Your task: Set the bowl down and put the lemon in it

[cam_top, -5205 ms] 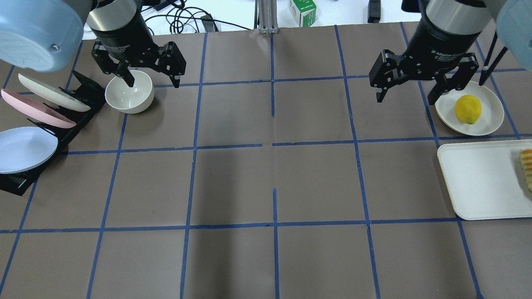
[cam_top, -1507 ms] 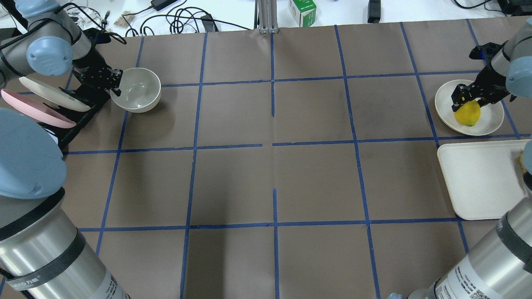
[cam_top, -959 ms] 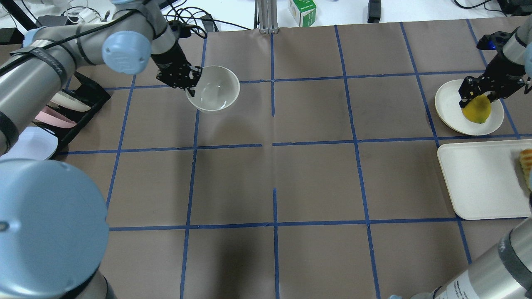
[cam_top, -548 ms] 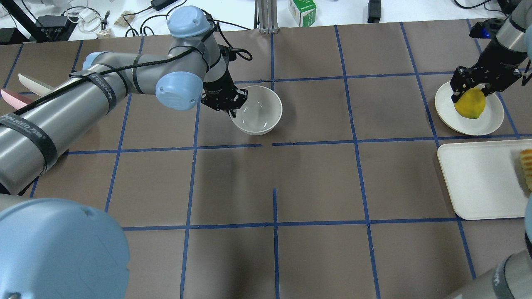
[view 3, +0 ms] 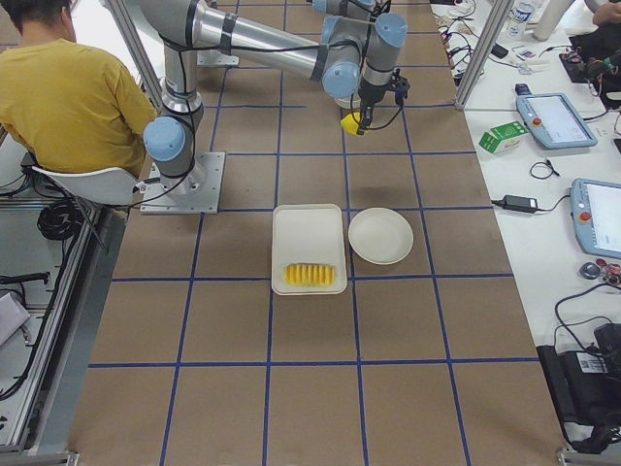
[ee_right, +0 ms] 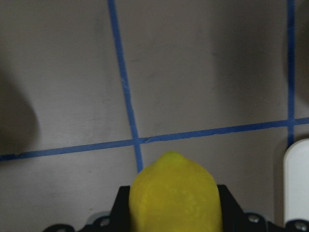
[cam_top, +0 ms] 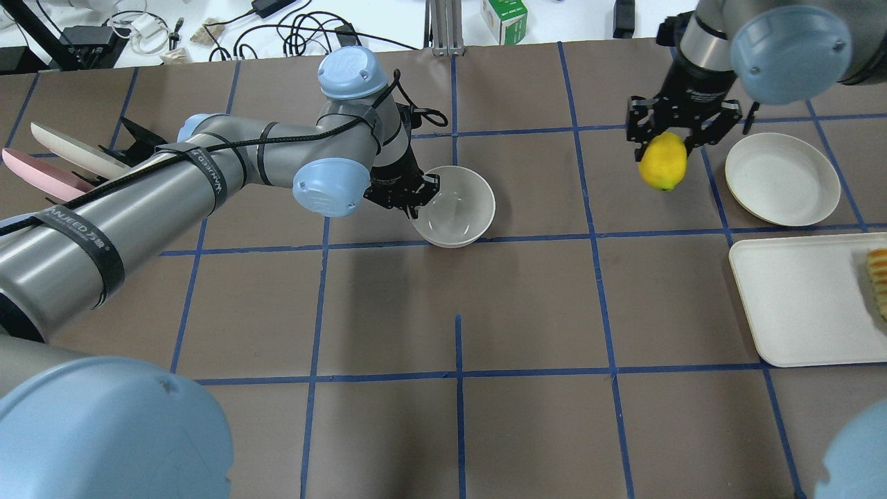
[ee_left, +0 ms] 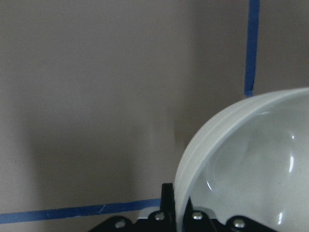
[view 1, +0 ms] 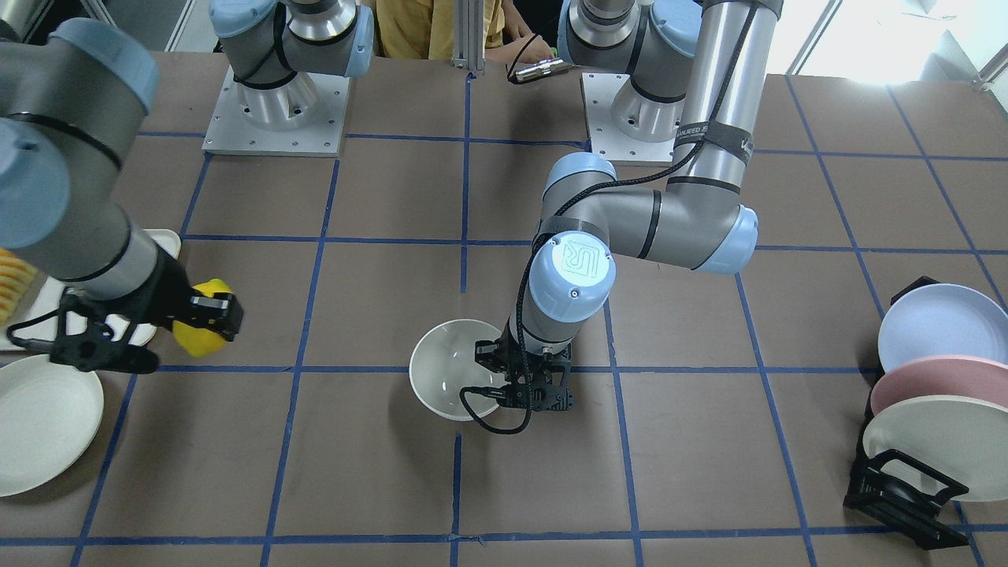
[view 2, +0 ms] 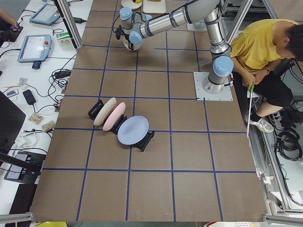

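The off-white bowl (cam_top: 455, 206) is near the table's middle, and my left gripper (cam_top: 410, 199) is shut on its left rim. In the front-facing view the bowl (view 1: 447, 368) sits beside that gripper (view 1: 521, 387). The left wrist view shows the bowl's rim (ee_left: 193, 159) pinched between the jaws. My right gripper (cam_top: 666, 138) is shut on the yellow lemon (cam_top: 663, 161) and holds it above the table, left of the cream plate (cam_top: 783, 179). The lemon fills the bottom of the right wrist view (ee_right: 175, 195). In the front-facing view the lemon (view 1: 198, 321) is in the right gripper (view 1: 214, 315).
A white tray (cam_top: 804, 298) with ridged sliced food (cam_top: 879, 278) lies at the right edge. A black rack (view 1: 906, 488) with blue, pink and cream plates (view 1: 937, 335) stands on the robot's left. Cables and a green box (cam_top: 504, 19) lie beyond the far edge.
My left gripper carried the bowl from beside the rack rightward and nearer, toward the table's middle. My right gripper closed on the lemon, lifted it off the plate and moved it left.
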Robot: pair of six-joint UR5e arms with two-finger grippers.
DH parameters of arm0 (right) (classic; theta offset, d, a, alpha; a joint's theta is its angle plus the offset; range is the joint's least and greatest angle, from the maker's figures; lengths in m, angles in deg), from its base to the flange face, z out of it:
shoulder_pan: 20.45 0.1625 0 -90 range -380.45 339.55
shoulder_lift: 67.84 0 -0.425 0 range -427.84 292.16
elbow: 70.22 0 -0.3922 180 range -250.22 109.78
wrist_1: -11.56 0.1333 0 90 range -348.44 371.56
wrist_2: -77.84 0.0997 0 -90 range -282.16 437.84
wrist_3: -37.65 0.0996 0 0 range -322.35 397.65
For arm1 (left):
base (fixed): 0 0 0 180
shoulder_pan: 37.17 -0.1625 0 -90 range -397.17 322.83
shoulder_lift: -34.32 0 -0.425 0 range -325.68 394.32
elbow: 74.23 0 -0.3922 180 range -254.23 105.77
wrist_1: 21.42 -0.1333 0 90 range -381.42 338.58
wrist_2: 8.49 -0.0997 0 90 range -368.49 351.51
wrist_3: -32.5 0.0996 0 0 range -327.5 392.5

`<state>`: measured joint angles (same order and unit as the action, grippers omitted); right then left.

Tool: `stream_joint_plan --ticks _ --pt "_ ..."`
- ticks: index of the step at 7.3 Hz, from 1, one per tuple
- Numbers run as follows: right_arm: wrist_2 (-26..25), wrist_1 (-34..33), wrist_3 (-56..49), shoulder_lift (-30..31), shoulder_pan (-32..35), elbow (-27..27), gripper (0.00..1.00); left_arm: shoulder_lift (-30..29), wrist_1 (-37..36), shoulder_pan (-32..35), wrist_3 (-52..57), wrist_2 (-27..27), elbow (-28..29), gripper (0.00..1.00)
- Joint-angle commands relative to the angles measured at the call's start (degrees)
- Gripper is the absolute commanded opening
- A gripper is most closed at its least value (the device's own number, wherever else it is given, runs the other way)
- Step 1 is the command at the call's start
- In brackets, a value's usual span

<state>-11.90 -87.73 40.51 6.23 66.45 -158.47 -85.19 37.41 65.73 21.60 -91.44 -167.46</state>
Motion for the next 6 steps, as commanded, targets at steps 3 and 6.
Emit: stream_joint_plan --ticks 3,6 --pt "5.6 -4.6 8.8 -1.2 7.8 -0.2 0.0 7.1 6.9 -4.5 3.2 -1.3 0.3 1.0" --pt "6.3 -18.7 20.9 -8.1 16.9 -0.1 0.0 16.2 21.4 -17.1 20.0 -1.3 8.0 1.0"
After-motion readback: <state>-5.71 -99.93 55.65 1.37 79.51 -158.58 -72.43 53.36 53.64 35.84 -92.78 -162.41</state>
